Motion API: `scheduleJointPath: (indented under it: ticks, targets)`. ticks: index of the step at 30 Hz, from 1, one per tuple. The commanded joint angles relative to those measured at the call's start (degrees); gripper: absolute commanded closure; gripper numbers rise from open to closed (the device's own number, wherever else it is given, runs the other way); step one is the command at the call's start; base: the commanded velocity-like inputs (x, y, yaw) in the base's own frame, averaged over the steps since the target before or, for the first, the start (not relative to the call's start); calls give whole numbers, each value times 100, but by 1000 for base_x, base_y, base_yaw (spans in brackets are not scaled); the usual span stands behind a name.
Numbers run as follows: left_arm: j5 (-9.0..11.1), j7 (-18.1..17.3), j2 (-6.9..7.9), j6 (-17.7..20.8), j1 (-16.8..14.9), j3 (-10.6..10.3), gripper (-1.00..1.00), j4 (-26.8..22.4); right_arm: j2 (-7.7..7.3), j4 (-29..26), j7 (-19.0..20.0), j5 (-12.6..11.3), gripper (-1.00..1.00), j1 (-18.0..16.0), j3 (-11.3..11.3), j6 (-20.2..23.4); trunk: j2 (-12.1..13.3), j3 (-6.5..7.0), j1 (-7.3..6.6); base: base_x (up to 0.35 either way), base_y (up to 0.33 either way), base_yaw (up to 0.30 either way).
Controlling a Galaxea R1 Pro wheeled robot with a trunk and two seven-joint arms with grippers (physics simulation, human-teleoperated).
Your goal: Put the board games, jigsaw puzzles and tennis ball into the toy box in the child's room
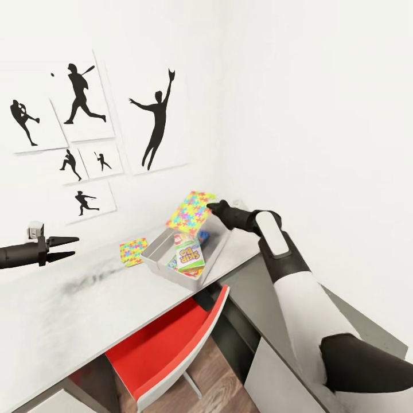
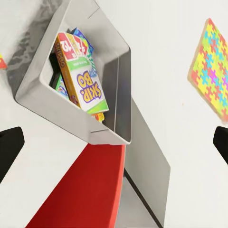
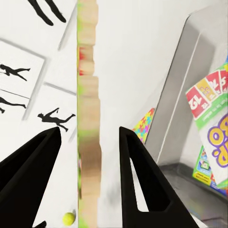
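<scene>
The right gripper [image 1: 213,205] is reaching over the far edge of the toy box [image 1: 154,256], a smooth light grey bin with slightly flared walls sitting on the pale grey table [image 1: 63,310]. A jigsaw puzzle [image 1: 191,213] stands tilted on edge above the bin's far side, a thin flat board covered in interlocking yellow, green, pink, blue and orange pieces. In the right wrist view that puzzle [image 3: 88,114] appears edge-on, a narrow pale strip between the two black fingers [image 3: 140,180]; a gap shows on each side, so I cannot tell whether they are actually pinching it.

Inside the bin a board game [image 1: 190,255] leans upright, its glossy printed box white, green and yellow with big cartoon letters, and other coloured boxes sit behind it. A second puzzle [image 1: 133,251] lies flat on the table just beside the bin. A small yellow-green tennis ball [image 3: 69,218] rests on the table.

The left gripper [image 1: 67,248] hovers over the table well apart from the bin, fingers spread and empty. A red chair [image 1: 163,341] is tucked under the table, and black silhouette prints [image 1: 156,117] hang on the white wall.
</scene>
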Motion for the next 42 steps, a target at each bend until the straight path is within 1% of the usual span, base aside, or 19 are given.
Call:
scheduleJointPath:
  ticks: [1, 3, 7, 11, 22, 24, 27, 30, 33, 37, 42]
  targets:
    - [35, -13, 7, 48, -8, -34, -100, 6, 0, 224, -84, -137, 100, -169, -19, 5, -13, -13, 4, 5, 0, 0]
    - [32, -13, 9, 51, -8, -34, -100, 8, 0, 536, -113, -211, 100, -380, -41, -17, -13, -13, 4, 81, 31, 0]
    - [28, -13, 7, 50, -8, -34, -100, 11, 0, 709, -182, -244, 100, -499, -53, -49, -13, -13, 4, 152, 71, 0]
    - [30, -13, 7, 48, -1, -36, -100, 17, 0, 764, -359, -247, 100, -525, -49, -65, -13, -13, 4, 42, 16, 0]
    - [71, -23, -15, 81, 0, -29, -100, 91, 0, 839, -453, -237, 100, -531, -3, -43, -13, -13, 4, 85, 1, 0]
    - [94, -51, -18, 82, 0, -12, -100, 121, 0, 935, -546, -258, 100, -531, -3, -36, -13, -13, 4, 24, 0, 0]
    - [135, -215, -19, 116, 0, -2, -100, 138, 0, 1167, -664, -273, 100, -536, 3, -32, -13, -13, 4, 8, 0, 0]
    - [145, -416, -19, 145, 0, 0, -100, 172, 0, 1237, -762, -272, 100, -538, 10, -12, -13, -13, 4, 2, 0, 0]
    - [164, -620, -20, 144, 0, 7, -100, 374, 0, 1262, -981, -284, 100, -539, 8, -6, -13, -13, 4, 0, 0, 0]
    - [181, -776, -20, 125, 0, 4, -100, 482, 0, 1255, -1055, -339, 100, -539, 6, 15, -13, -13, 4, 0, 0, 0]
    - [179, -823, -20, 121, 0, 9, -100, 506, 0, 1272, -1087, -395, 100, -539, 10, 32, -13, -13, 4, 130, 47, 0]
